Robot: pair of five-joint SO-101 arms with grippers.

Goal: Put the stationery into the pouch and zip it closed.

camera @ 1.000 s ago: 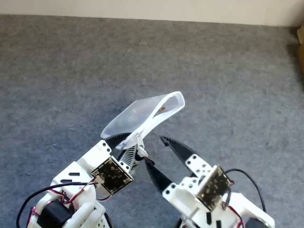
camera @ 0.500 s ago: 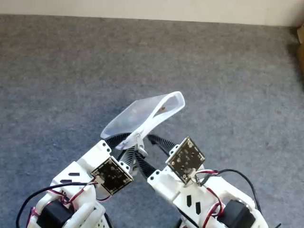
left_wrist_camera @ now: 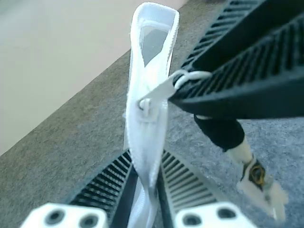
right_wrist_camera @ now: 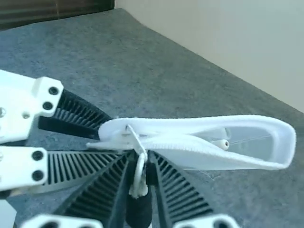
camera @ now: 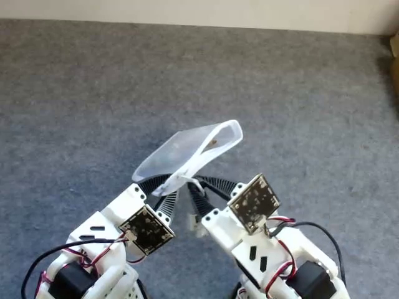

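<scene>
Within the last second the right fingers advanced from an open stance beside the pouch and closed on the zipper pull; zipping could likely begin. The left fingers clamped the pouch's near end, and its body extended beyond both fingertips.

Gripping white pouch edge-on in left gripper, ribbed black fingers clamped on either side of its zip seam, pouch raised off the grey carpet. Pinching zipper pull in right gripper, slider partway along, far end of mouth gaping.
</scene>
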